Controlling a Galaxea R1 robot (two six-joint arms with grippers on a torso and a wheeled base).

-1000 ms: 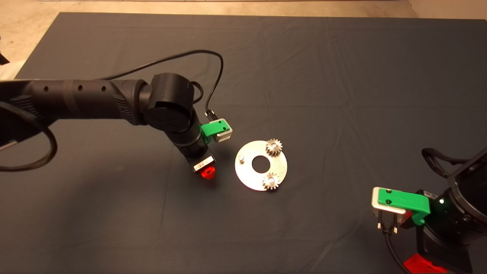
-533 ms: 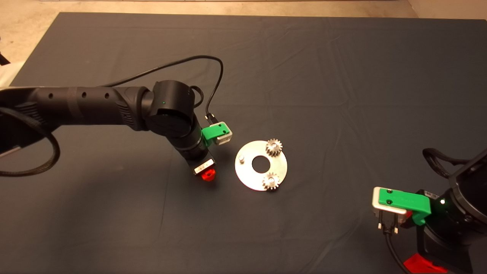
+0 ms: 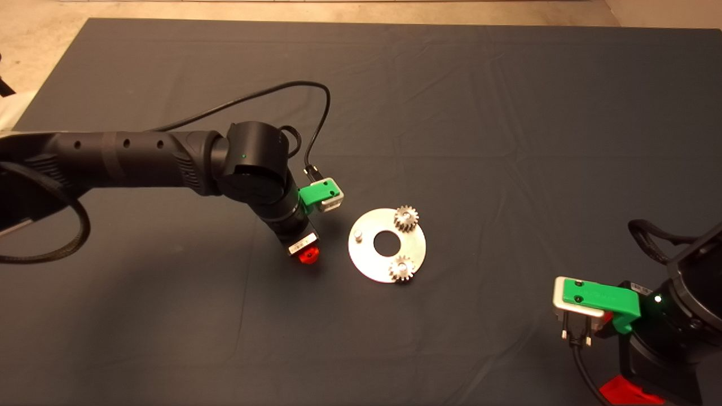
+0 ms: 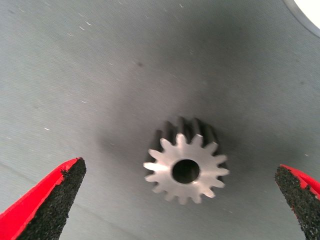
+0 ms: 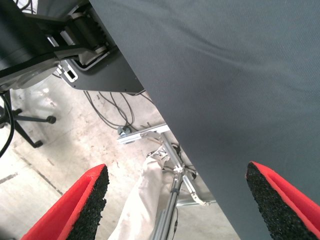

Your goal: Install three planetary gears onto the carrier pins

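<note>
Planetary gear [image 4: 186, 170]: small, rigid, likely slippery steel, best gripped across opposite teeth; spread-fingered left gripper [image 4: 180, 200] is positioned around it.

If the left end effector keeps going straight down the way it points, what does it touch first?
Probably the mat, on either side of the loose planetary gear lying flat between the open fingers of the left end effector. The fingers look wide enough to straddle it and reach the mat; depth is unclear.

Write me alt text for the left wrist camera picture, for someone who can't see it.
A small silvery planetary gear lies flat on the dark mat, centred between the open left gripper's two red fingers, which do not touch it. The edge of a pale disc shows at one corner.
</note>
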